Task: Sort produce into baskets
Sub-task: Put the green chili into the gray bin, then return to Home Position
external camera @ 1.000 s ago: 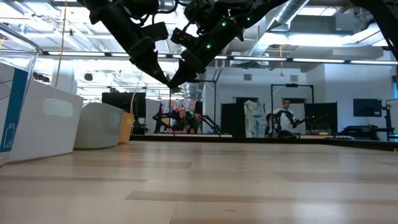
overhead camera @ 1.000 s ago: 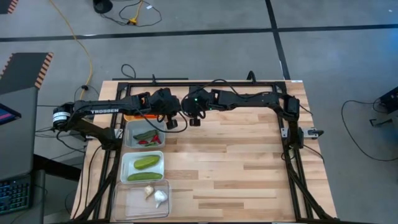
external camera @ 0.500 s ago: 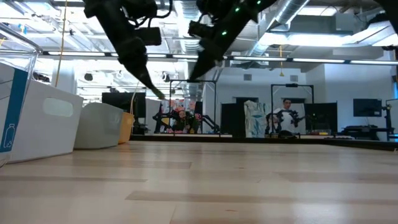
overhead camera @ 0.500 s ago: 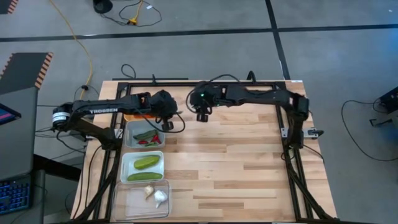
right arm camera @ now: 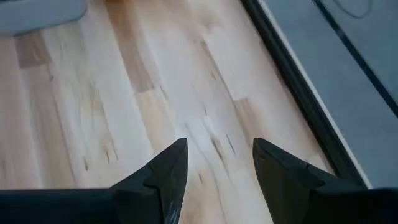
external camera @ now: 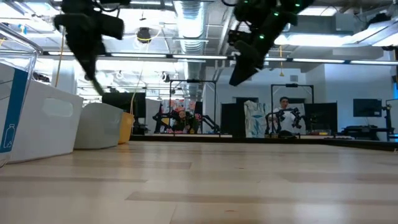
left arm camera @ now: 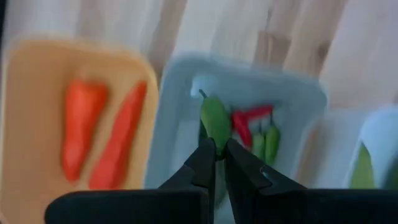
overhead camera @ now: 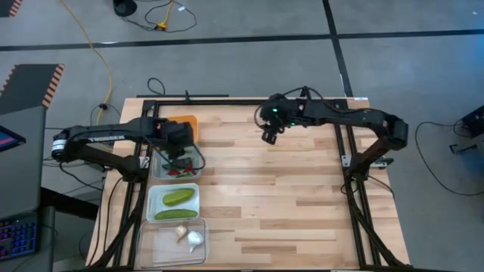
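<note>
My left gripper (left arm camera: 219, 155) is shut on a small green chili pepper (left arm camera: 214, 119) above the grey bin (overhead camera: 160, 172), which holds red and green chili peppers (left arm camera: 256, 127). The gripper also shows in the high view (overhead camera: 181, 148) and the low view (external camera: 96, 87). The orange bin (left arm camera: 25, 124) holds two carrots (left arm camera: 118, 140). The white bin (overhead camera: 155, 190) holds cucumbers (overhead camera: 177, 198). The clear bin (overhead camera: 151, 245) holds garlic bulbs (overhead camera: 193, 239). My right gripper (right arm camera: 214, 168) is open and empty above bare wood at the table's far middle (overhead camera: 268, 134). My left gripper pinches one end of the green chili pepper (left arm camera: 216, 142) between its two fingertips. The fingers come from above, slanting down. The pepper sticks out past the fingertips with its stem end away from them, lifted clear over the grey bin.
The four bins stand in a row along the table's left side, from far to near. A black frame (overhead camera: 344, 151) runs around the table's far and side edges. The wooden top (overhead camera: 287, 204) right of the bins is bare.
My left gripper has gone toward the table's left edge and now hangs over the grey bin. My right gripper has gone toward the table's right edge and a little toward the far edge. The two grippers have drawn apart.
</note>
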Tool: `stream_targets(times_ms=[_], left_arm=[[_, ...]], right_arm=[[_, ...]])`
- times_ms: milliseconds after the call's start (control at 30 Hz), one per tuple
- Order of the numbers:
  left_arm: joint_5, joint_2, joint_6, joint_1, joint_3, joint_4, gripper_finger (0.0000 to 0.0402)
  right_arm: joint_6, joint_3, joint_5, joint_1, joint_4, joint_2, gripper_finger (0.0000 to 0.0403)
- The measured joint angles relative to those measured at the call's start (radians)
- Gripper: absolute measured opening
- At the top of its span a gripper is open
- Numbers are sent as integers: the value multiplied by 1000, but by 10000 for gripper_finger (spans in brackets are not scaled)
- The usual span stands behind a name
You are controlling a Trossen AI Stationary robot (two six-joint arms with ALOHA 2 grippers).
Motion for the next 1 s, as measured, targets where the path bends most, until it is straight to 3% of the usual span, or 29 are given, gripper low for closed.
stream_targets(times_ms=[267, 400, 733, 867, 1000], left_arm=[[93, -45, -234, -30, 0, -211, 12], [97, -41, -269, -33, 0, -271, 30], [-24, -41, -243, -33, -1, -258, 125], [-36, -96, -181, -33, -1, -240, 131], [-58, -221, -122, -33, -49, -62, 124]], right_arm=[[111, -220, 1, 15, 109, -204, 207], [121, -319, 1, 50, 165, -308, 207], [207, -532, 28, 58, 242, -565, 207], [208, -587, 29, 57, 252, -664, 207], [207, -641, 29, 57, 286, -763, 207]])
